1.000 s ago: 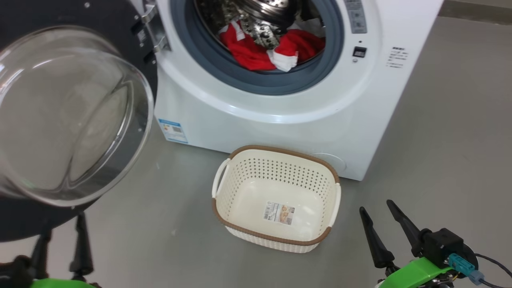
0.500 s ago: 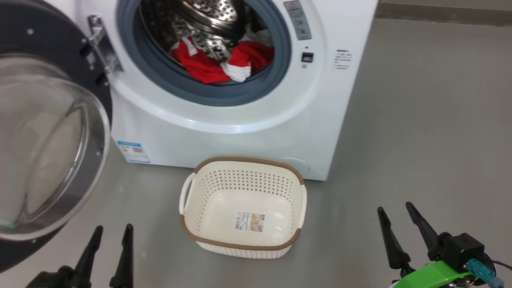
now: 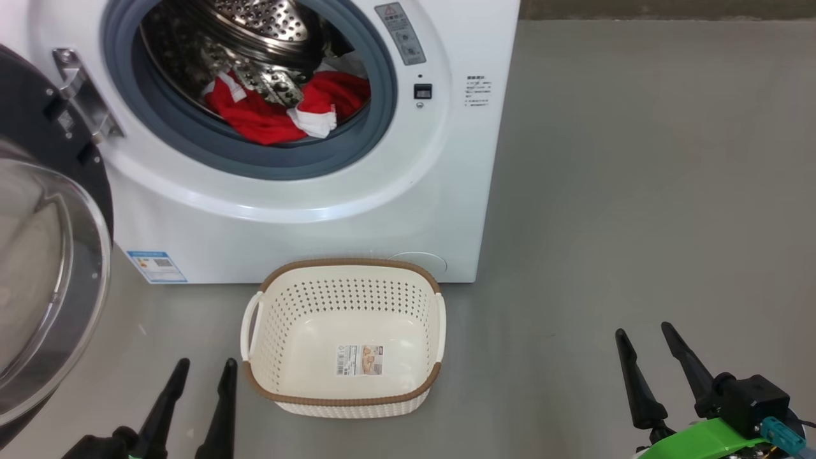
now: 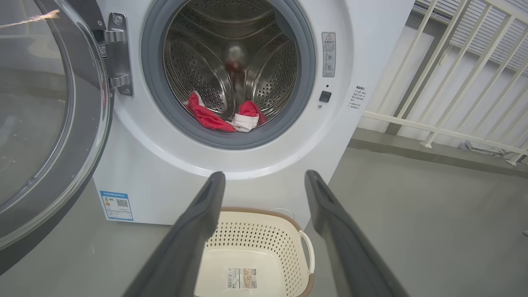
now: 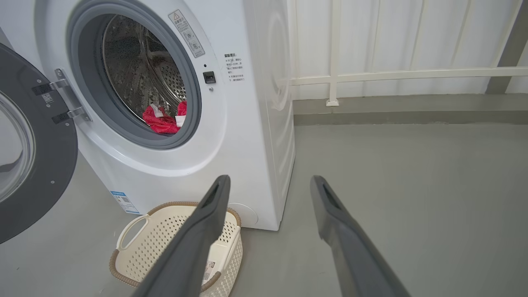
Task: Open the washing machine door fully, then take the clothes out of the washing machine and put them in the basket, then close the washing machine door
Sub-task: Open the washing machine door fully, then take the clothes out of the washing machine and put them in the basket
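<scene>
Red fabric with white trim, the clothes (image 3: 274, 111), is lying at the bottom front of the steel drum (image 3: 255, 25), just behind the grey rubber ring (image 3: 287, 167) of the washing machine (image 3: 306, 210). The washing machine door (image 3: 44, 268) is standing swung out wide to the left on its metal hinge (image 3: 80, 95), its glass bowl bulging toward the near side. The basket (image 3: 347, 262) is sitting on the grey floor (image 3: 637, 191) just in front of the machine's base, a paper label (image 3: 360, 360) lying on its bottom. The left gripper (image 3: 207, 364) is hovering at the near left, just beside the basket's near left corner, its two dark fingers standing wide apart and holding nothing. The right gripper (image 3: 642, 330) is hanging at the near right, well apart from the basket, its fingers likewise spread wide and empty. Beyond the machine, a white railing (image 5: 392, 76) is running along the far wall to the right.
</scene>
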You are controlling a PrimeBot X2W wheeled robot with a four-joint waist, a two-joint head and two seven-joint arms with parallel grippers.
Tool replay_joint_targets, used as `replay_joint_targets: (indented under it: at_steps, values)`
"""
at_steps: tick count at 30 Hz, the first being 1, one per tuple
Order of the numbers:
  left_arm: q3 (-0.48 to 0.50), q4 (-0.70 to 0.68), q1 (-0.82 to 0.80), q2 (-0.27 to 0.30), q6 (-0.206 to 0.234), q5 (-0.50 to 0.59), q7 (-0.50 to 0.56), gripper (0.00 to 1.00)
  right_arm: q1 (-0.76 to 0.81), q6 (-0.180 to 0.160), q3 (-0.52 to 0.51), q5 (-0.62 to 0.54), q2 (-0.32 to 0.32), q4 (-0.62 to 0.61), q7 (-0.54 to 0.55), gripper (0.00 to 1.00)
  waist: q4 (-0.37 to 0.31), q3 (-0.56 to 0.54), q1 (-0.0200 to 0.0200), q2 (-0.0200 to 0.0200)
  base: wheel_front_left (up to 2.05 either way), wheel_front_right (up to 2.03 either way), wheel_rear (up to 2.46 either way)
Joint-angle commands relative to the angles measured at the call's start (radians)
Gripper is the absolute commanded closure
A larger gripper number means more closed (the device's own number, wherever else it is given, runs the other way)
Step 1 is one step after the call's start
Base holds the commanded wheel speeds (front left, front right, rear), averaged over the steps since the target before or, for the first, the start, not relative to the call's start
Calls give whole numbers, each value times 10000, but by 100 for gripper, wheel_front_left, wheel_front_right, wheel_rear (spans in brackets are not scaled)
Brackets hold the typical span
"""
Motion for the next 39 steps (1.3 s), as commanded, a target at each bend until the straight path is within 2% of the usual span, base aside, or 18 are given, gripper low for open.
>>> replay_joint_targets:
  at_steps: [1, 39]
  values:
    - [220, -322, -155, 158, 14, -41, -51, 0, -61, 46, 108, 37, -91, -312, -93, 0, -148, 15, 0, 0, 0, 0, 0]
    - [-119, -564, -312, 381, 13, 73, -51, 0, -8, 46, 1, -45, 37, -396, -93, 0, -79, 171, 0, 0, 0, 0, 0]
